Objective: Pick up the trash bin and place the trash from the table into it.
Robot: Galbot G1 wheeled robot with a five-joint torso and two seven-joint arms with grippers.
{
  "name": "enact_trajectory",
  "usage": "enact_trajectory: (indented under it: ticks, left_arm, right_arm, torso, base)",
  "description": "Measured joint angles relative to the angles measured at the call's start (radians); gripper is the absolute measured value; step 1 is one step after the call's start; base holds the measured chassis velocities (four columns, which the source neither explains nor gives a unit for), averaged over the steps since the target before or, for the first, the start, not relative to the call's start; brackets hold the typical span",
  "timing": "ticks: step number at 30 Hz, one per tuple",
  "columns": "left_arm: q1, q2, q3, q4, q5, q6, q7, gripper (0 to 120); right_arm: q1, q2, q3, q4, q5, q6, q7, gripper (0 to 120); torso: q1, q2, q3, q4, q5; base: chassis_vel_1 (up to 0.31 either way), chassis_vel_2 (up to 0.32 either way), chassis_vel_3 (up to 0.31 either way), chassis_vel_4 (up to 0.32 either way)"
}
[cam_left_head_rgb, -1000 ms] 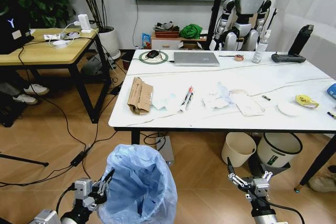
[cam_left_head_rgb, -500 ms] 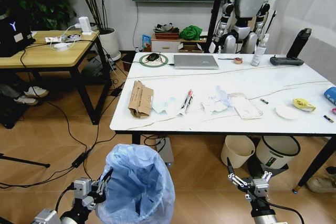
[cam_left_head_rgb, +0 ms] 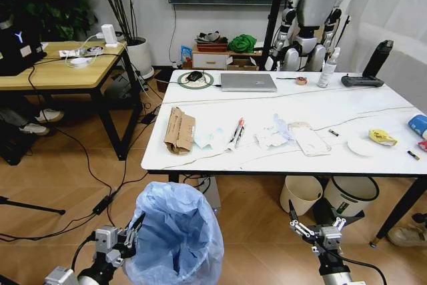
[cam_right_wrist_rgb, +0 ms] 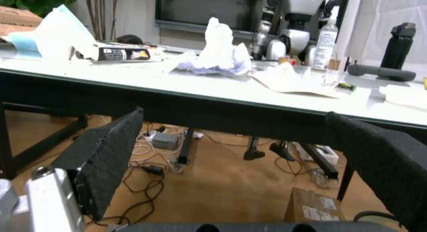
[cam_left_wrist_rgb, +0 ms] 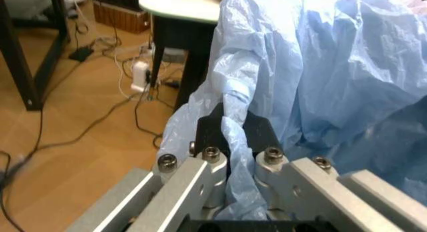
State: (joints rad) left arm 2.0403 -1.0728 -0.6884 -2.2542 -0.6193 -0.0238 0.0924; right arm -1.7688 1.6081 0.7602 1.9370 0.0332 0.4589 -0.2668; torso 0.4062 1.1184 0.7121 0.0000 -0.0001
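The table [cam_left_head_rgb: 293, 108] spans the frame's centre right, trash [cam_left_head_rgb: 179, 127] scattered along its near edge. Lower left of centre, the trash bin [cam_left_head_rgb: 175, 235] hangs from the left gripper [cam_left_wrist_rgb: 228, 142], apparently clamped on its bag. Lower right, the right gripper [cam_left_head_rgb: 313, 228] gapes empty.

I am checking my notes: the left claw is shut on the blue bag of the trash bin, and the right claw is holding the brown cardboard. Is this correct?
Not entirely. The left claw is shut on the trash bin bag, but the right claw is open and holds nothing, as the right wrist view shows. The brown cardboard lies on the table.
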Motion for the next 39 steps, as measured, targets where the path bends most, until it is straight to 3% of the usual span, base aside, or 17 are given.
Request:
enact_trajectory:
  ticks: [10,19,39]
  left_arm:
    - [-0.005,-0.003,-0.017,0.011,0.016,-0.019,0.015,0]
    - [0.008,-0.013,-0.040,0.000,0.070,0.033,0.026,0]
    - [-0.007,-0.006,-0.044,0.011,0.048,0.077,0.006,0]
  right_arm:
    - [0.000,0.000,-0.003,-0.002,0.000,0.000,0.000,100]
    - [-0.013,0.000,0.020,0.008,0.022,0.003,0.001,100]
    - [-0.008,0.000,0.017,0.021,0.028,-0.012,0.002,100]
  torso:
    - [0.000,0.001,0.001,0.0000,0.0000]
    - [-0.002,-0.004,-0.002,0.0000,0.0000]
    - [-0.004,-0.009,-0.005,-0.0001,0.0001]
  base:
    - [0.000,0.000,0.000,0.000]
    - [0.000,0.000,0.000,0.000]
    - [0.000,0.000,0.000,0.000]
